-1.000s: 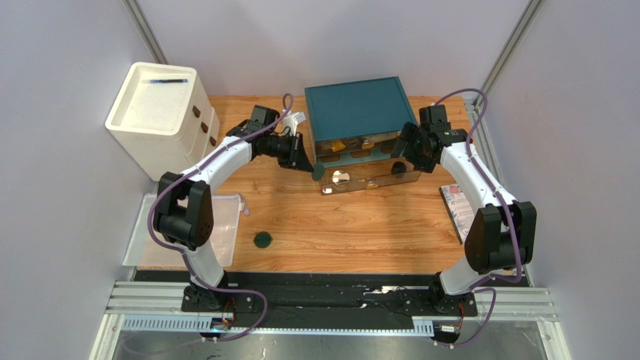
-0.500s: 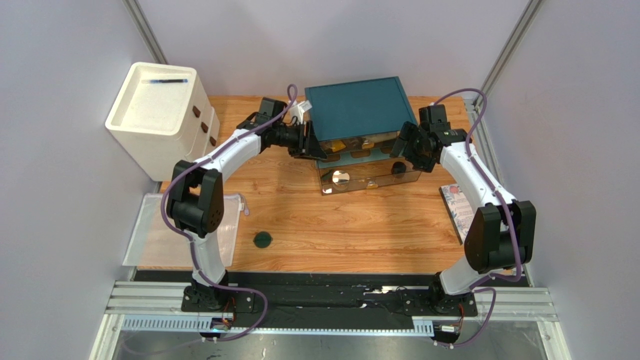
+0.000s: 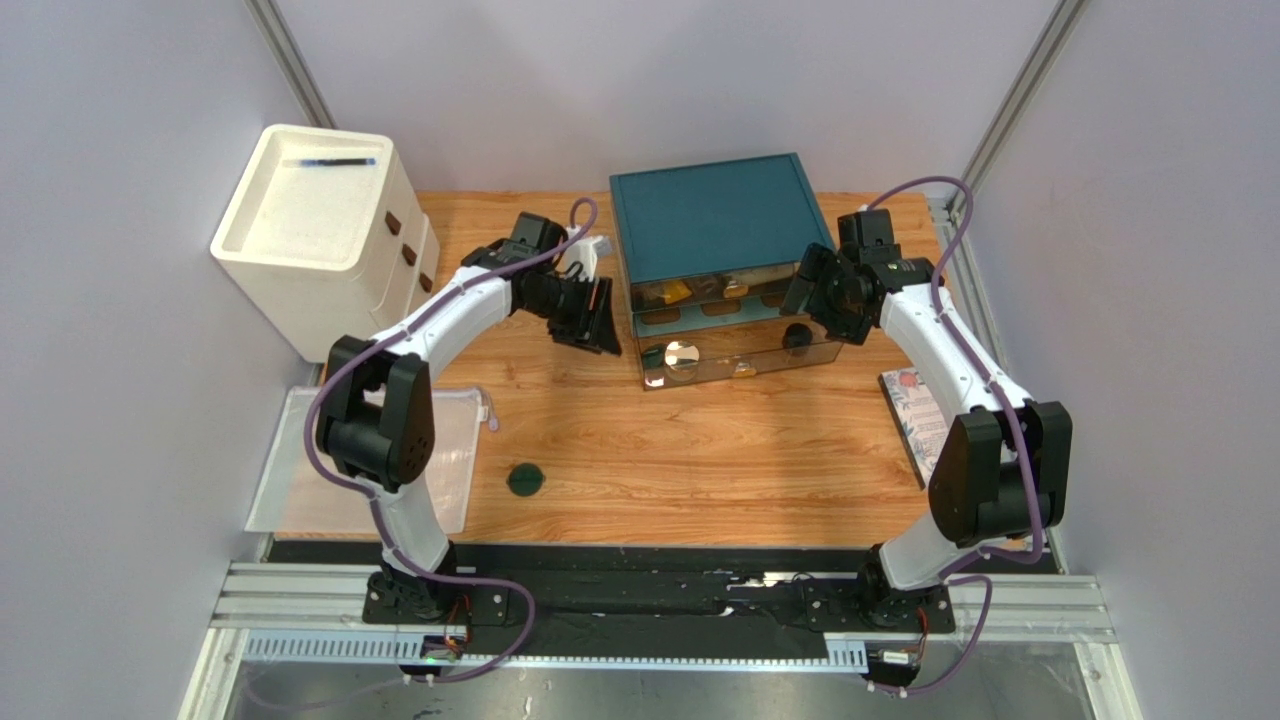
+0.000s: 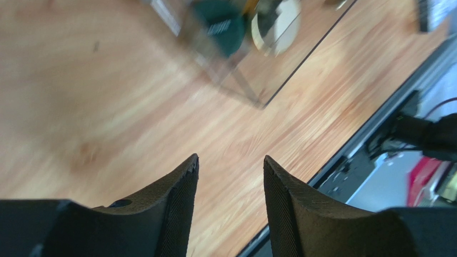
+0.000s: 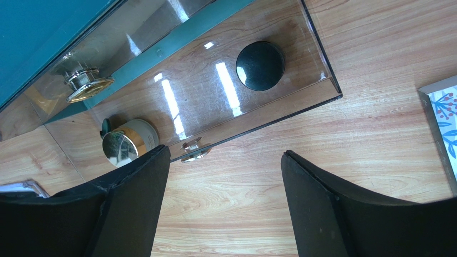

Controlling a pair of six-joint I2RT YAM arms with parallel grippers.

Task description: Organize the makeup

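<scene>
While teal box (image 3: pixel 706 210) (drawer (image 3: pixel 736 365) out) stands ctr, green disc (image 3: pixel 525 480) lies apart.

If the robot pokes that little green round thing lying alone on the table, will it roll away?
Probably not. The green disc lies flat on the wooden table, so it would likely slide, not roll. It looks thin and low, so it may be tricky to pinch and is probably light.

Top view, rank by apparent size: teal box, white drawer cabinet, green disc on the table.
1. Largest, too alike to rank: white drawer cabinet and teal box.
2. Smallest by far: green disc.
</scene>
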